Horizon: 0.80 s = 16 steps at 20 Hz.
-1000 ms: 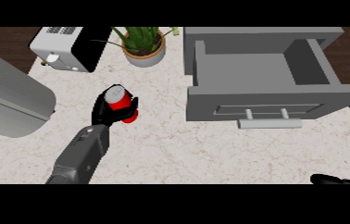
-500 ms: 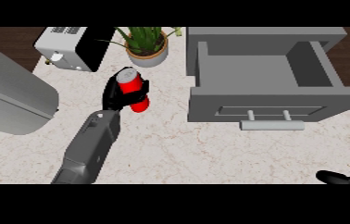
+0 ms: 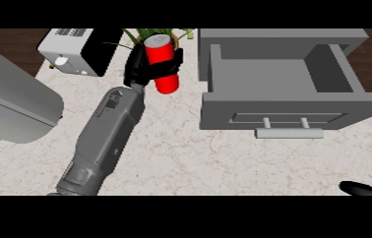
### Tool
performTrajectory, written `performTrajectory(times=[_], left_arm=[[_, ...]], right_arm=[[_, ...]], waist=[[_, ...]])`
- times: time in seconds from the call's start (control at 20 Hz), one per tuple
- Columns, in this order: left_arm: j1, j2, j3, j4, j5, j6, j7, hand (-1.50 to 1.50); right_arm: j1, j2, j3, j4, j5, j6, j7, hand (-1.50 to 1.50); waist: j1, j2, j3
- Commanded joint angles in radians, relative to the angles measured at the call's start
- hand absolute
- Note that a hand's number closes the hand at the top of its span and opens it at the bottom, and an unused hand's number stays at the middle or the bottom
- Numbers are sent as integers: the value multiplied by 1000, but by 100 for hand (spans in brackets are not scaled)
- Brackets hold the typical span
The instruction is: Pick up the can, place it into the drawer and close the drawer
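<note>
A red can (image 3: 162, 61) with a silver top is held up above the counter, in front of the plant. My left hand (image 3: 147, 70) is shut on it, black fingers wrapped round its middle. The can hangs just left of the open grey drawer (image 3: 280, 77), whose box looks empty and whose front panel carries a pale bar handle (image 3: 288, 132). Only a black tip of my right hand (image 3: 357, 188) shows at the lower right edge.
A potted plant (image 3: 141, 35) stands behind the can. A white and black toaster (image 3: 76, 49) sits at the back left. A large grey rounded object (image 3: 22, 109) fills the left edge. The marbled counter (image 3: 218, 158) spreads in front of the drawer.
My left hand has carried the can up and to the right, nearer the drawer's left wall. The forearm has stretched forward. The drawer stays open as before.
</note>
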Motion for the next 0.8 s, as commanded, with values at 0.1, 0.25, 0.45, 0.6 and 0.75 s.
performTrajectory(times=[0.1, 0.25, 0.45, 0.6, 0.75], left_arm=[[-113, -3, -90, -140, 62, 120, 203, 150], [-173, -3, -138, -208, 40, 193, 303, 150], [-290, -3, -129, -140, 41, 206, 350, 150], [-398, -3, -160, -49, 60, 276, 376, 150], [-444, -3, -153, -71, 44, 252, 426, 150]], right_arm=[[14, 13, 22, 17, 25, 18, -53, -150], [-56, -19, 1, 40, 14, -9, 10, -150], [-89, -27, -11, 57, -6, -9, -6, -150], [-38, 23, 64, -12, 59, -27, 25, -150], [-47, 24, 65, -61, 65, -49, 69, -150]], waist=[[-11, 5, 0], [-6, 5, 0], [-15, 9, 0], [-28, 11, 0], [-18, 9, 0]])
